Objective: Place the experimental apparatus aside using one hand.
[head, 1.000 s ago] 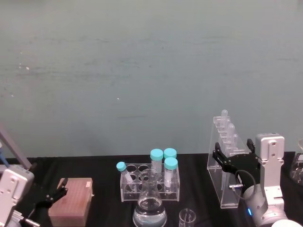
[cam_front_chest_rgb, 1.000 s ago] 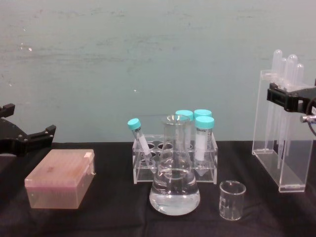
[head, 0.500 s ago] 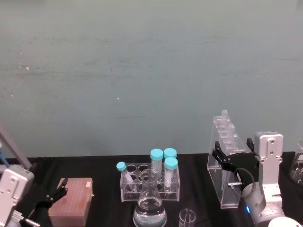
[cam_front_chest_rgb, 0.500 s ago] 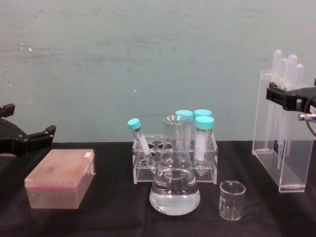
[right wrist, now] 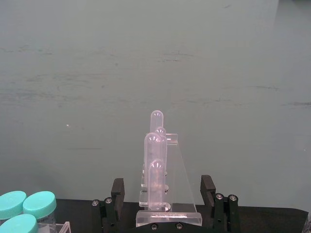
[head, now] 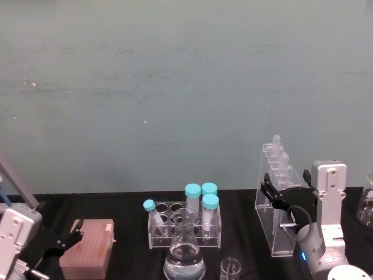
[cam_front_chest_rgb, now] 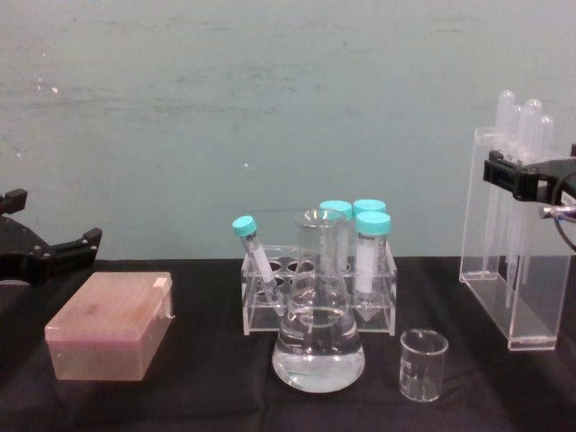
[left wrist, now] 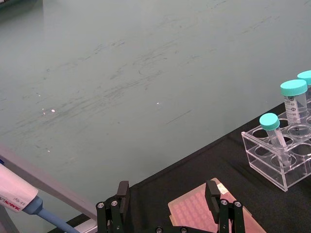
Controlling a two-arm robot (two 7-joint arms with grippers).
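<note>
The right end effector (cam_front_chest_rgb: 522, 175) stood at the upper part of the tall acrylic rack of glass tubes (cam_front_chest_rgb: 508, 297), at the right side of the black bench (cam_front_chest_rgb: 198, 387). In the right wrist view its fingers (right wrist: 116, 191) were spread apart on either side of the rack, with a gap showing on each side, so it gripped nothing. The rack stood upright on the bench. Near the bench's front centre sat the conical flask (cam_front_chest_rgb: 318, 342), holding clear liquid, with the small glass beaker (cam_front_chest_rgb: 423, 364) just beside it to the right. Behind the flask stood a low rack of teal-capped tubes (cam_front_chest_rgb: 382, 306). The left end effector (cam_front_chest_rgb: 54, 252) hovered released by the pink tip box (cam_front_chest_rgb: 108, 324), at the left.
</note>
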